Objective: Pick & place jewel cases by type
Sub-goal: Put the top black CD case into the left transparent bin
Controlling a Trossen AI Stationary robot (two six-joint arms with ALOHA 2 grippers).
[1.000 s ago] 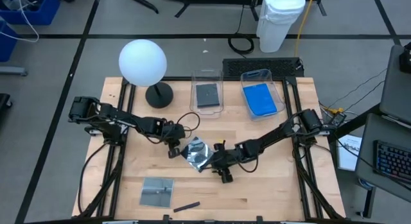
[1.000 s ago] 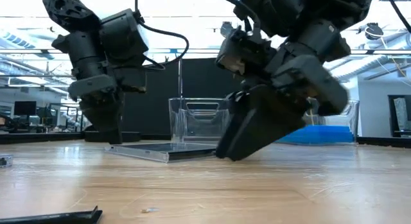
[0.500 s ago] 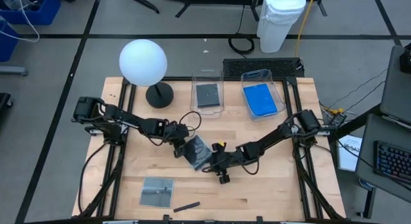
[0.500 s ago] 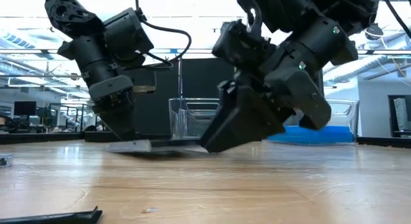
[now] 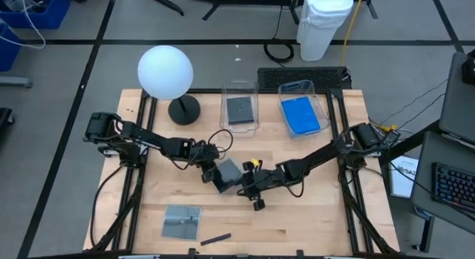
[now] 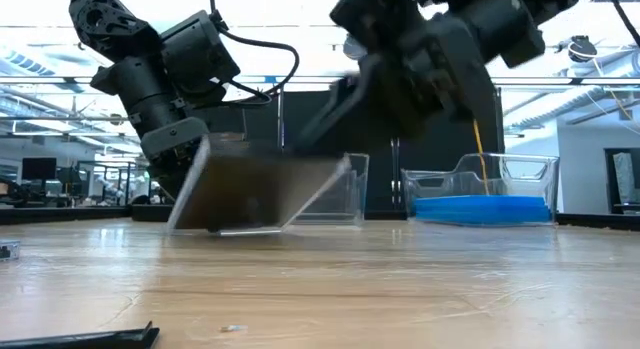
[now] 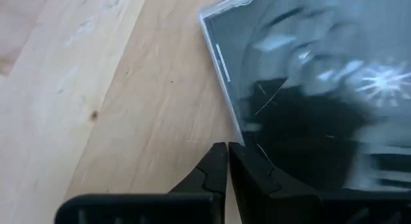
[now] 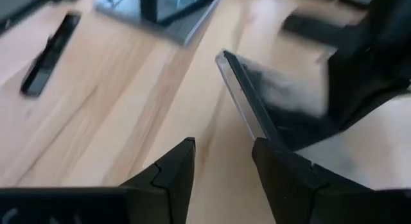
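Dark jewel case [image 5: 228, 172], table centre: tilted up on one edge, other edge on wood.
Left gripper [image 5: 208, 173]: fingers pinched together at case's edge; actual grip likely, not certain.
Right gripper [image 5: 249, 183]: fingers parted, case's raised edge just ahead of gap, apparently not clamped.
Second dark case [image 5: 182, 220]: flat, near front edge.
Small dark stick [image 5: 215, 238]: beside it.
Left clear tub [image 5: 240, 125]: holds dark case.
Right clear tub [image 5: 283, 90]: holds blue case [image 5: 300, 114].
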